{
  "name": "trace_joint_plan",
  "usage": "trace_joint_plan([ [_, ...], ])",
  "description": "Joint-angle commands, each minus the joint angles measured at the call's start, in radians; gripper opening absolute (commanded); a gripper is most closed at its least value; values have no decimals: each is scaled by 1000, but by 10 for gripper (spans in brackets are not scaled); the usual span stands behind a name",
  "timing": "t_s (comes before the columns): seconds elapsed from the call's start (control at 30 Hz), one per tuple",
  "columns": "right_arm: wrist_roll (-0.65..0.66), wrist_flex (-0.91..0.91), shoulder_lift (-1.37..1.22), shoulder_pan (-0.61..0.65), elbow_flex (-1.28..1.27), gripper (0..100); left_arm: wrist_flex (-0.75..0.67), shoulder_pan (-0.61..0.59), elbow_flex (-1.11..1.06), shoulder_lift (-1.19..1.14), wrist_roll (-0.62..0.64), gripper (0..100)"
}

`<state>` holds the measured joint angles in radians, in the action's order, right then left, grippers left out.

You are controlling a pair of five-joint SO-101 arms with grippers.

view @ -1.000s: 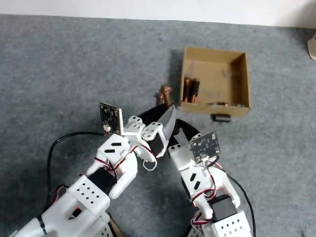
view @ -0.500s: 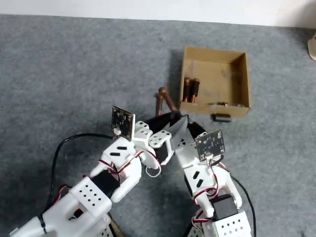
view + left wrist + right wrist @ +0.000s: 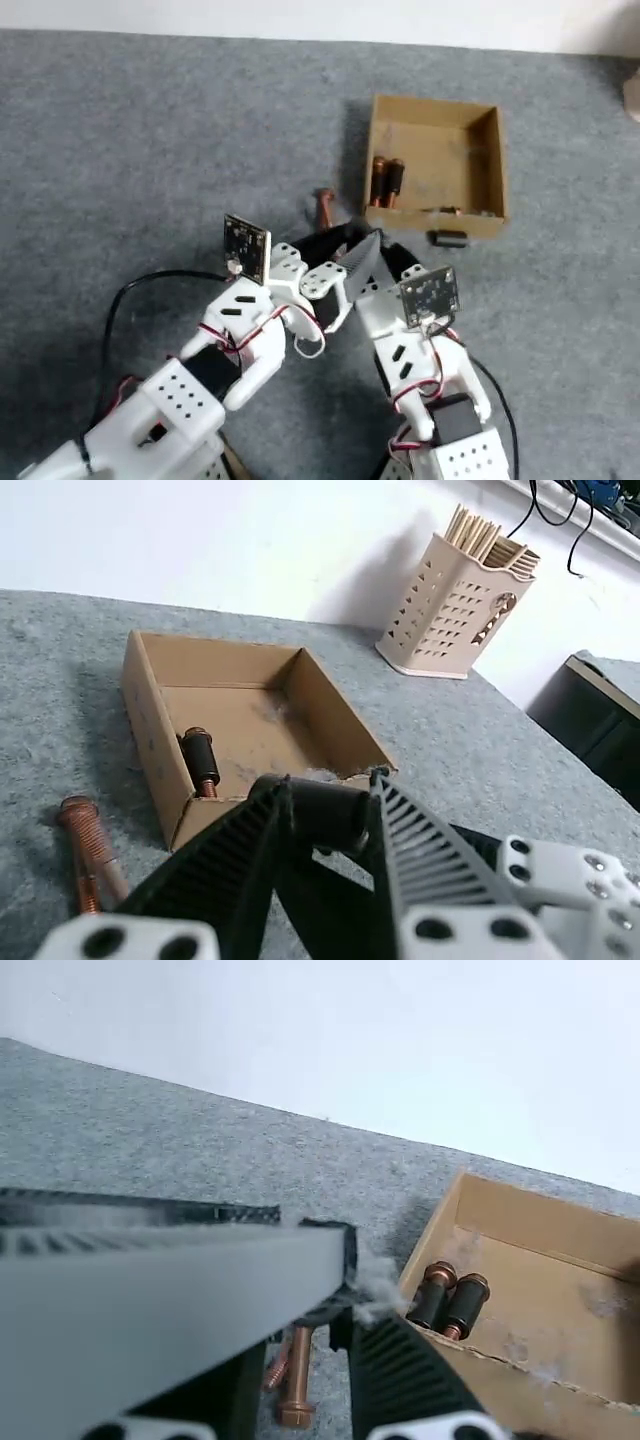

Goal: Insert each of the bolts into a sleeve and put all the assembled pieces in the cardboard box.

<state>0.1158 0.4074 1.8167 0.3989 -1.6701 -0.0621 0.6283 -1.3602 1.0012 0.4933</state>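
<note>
My right gripper is shut on a black sleeve, held above the grey mat just in front of the cardboard box. In the high view the left gripper and the right gripper meet tip to tip. Two copper bolts lie side by side on the mat beyond them; the high view shows one bolt, and the right wrist view shows both bolts below the right gripper. Two assembled pieces lie in the box.
A loose black sleeve lies on the mat against the box's near wall. A beige slotted holder with sticks stands by the wall behind the box. Open mat stretches to the left of the arms.
The left gripper has swung right until it meets the right gripper. The bolts beyond have shifted and are now partly hidden by the grippers.
</note>
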Motion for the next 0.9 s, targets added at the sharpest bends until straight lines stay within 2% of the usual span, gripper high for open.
trace_joint_plan([
  [0.0, -2, -28, 19, -10, -119, 5, 3, 16, 18, -5, -3, 123],
  [0.13, -2, 48, 19, -10, -119, 5, 3, -24, 25, -5, -5, 123],
  [0.4, -2, 179, 19, -10, -119, 5, 9, -286, 96, -7, 2, 120],
  [0.6, 23, 260, 19, -10, -119, 5, 94, -314, 16, -1, 0, 120],
  [0.73, 114, 311, 19, -8, -114, 5, 75, -364, -67, 1, 2, 120],
  [0.87, 124, 381, 13, -8, -111, 41, 57, -390, -84, -5, -5, 120],
])
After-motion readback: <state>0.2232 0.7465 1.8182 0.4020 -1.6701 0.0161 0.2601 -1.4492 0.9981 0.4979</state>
